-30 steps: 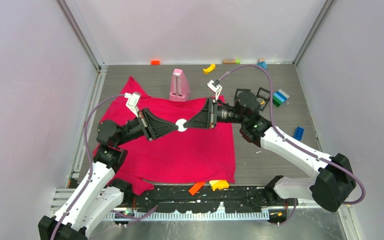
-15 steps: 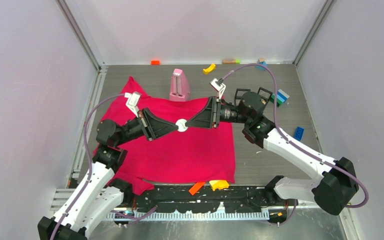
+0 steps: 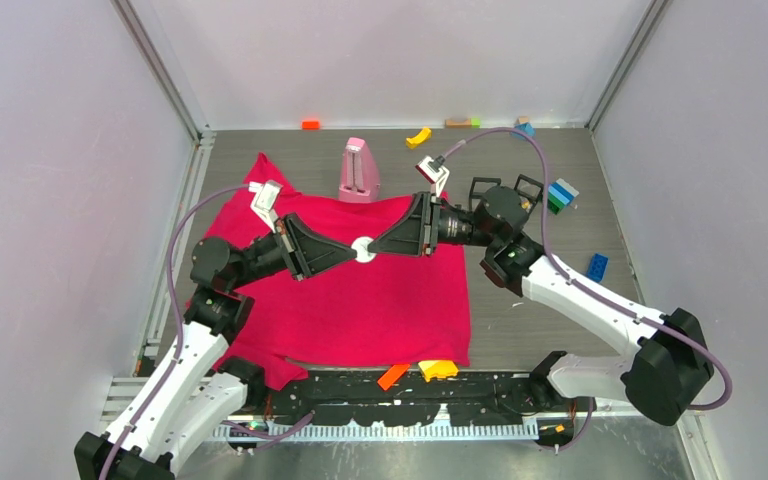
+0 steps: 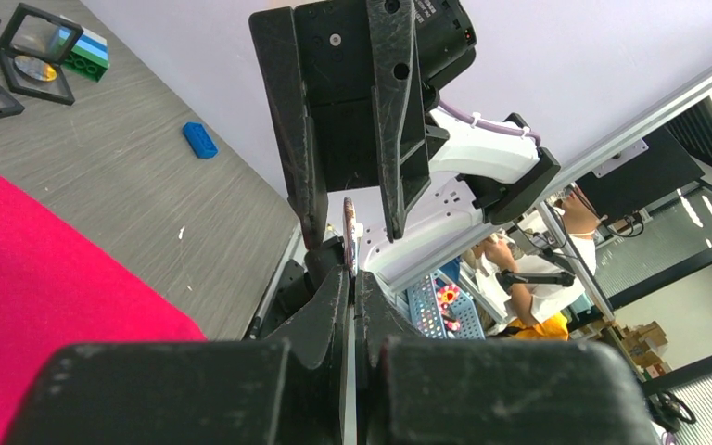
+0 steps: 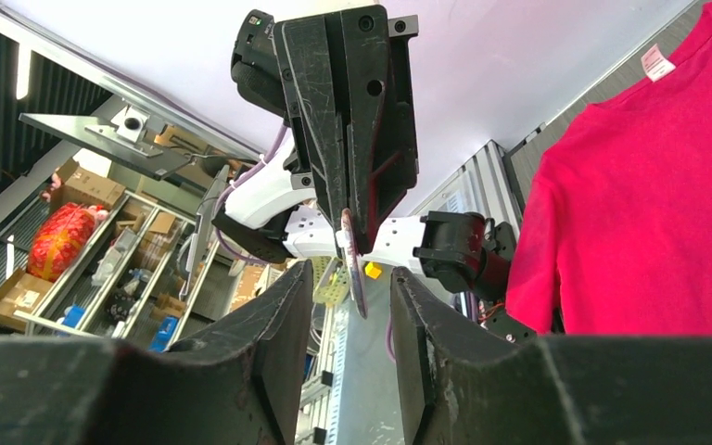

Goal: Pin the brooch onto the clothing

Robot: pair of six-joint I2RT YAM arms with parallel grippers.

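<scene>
The crimson-pink T-shirt (image 3: 360, 310) lies spread on the table's left half; it also shows in the left wrist view (image 4: 28, 269) and the right wrist view (image 5: 649, 204). A small round white brooch (image 3: 363, 250) hangs above the shirt between the two grippers. My left gripper (image 3: 354, 253) is shut on the brooch, seen edge-on at its tips (image 4: 349, 232). My right gripper (image 3: 373, 247) faces it tip to tip, jaws open on either side of the brooch's disc (image 5: 357, 273) without touching it.
A pink wedge-shaped object (image 3: 360, 170) stands behind the shirt. Black square frames (image 3: 500, 186) lie by the right arm. Loose blocks lie around: orange (image 3: 310, 124), yellow (image 3: 418, 137), green-blue stack (image 3: 560, 195), blue (image 3: 597, 265), orange (image 3: 392, 376) and yellow (image 3: 438, 369) at the front edge.
The right arm has shifted slightly. Both grippers stay met at the brooch above the shirt.
</scene>
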